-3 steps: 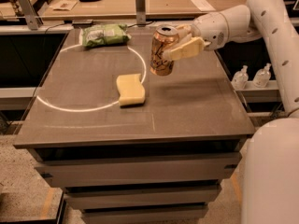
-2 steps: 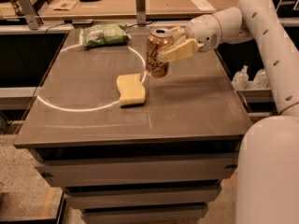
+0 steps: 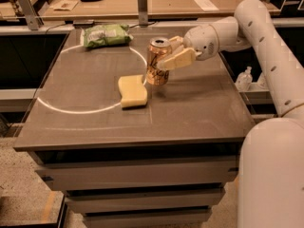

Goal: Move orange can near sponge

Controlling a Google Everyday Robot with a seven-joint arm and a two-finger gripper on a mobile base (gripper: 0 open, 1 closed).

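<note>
One copper-orange metal drink can (image 3: 158, 63) with a silver top is held upright by the end effector (image 3: 167, 52). Its two cream fingers (image 3: 176, 59) are clamped on the can's sides, at the end of a white arm (image 3: 259, 37) reaching in from the right. The can is over the middle of the grey-brown desk (image 3: 199, 108), just beside the back right corner of the pale yellow rectangular foam sponge (image 3: 132, 91). Whether its base touches the desk cannot be told. A green crinkly snack bag (image 3: 106, 34) lies well apart at the back left.
</note>
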